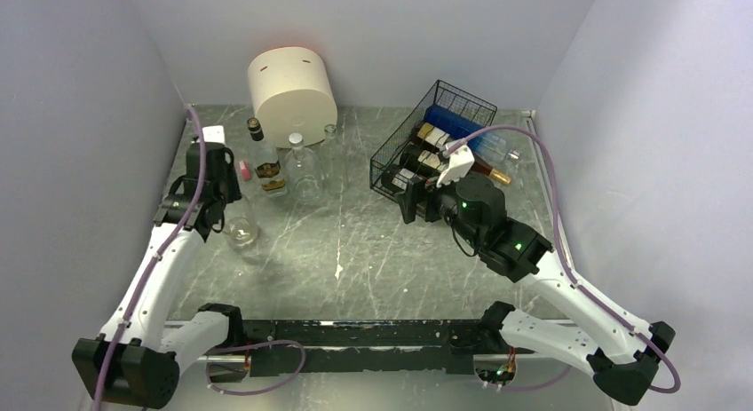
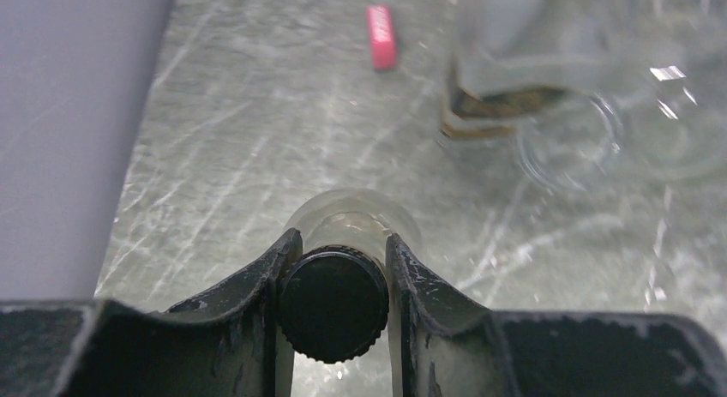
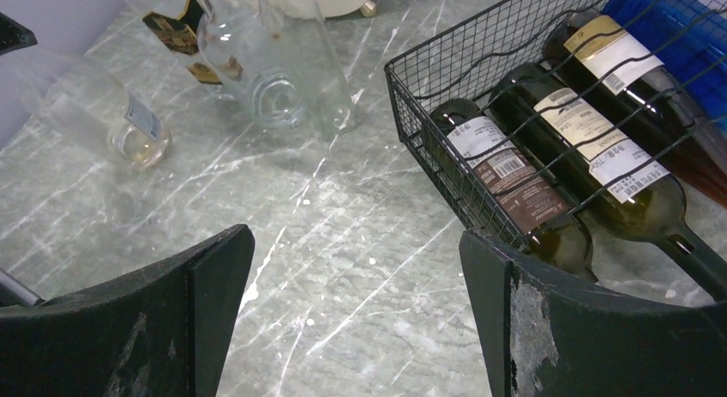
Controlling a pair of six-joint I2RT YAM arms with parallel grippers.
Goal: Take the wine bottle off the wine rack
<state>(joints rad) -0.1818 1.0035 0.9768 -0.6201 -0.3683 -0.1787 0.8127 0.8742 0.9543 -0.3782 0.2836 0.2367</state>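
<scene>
Wine bottle point(image 3: 514, 178) flat in wine rack point(image 3: 463, 63), neck rightward.

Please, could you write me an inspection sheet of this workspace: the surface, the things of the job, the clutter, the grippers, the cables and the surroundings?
Surface: grey marble-patterned table, scratched, with white flecks.
Job's things: black wire-mesh wine rack at the right rear; at least three dark labelled wine bottles lie in it, beside a blue item.
Clutter: cream cylinder at the rear; clear glass bottles standing before it; small pink object.
Grippers: left gripper shut on the black cap of a small clear bottle; right gripper open, before the rack, holding nothing.
Cables: purple cables along both arms.
Surroundings: plain grey walls on three sides; nothing else seen.
</scene>
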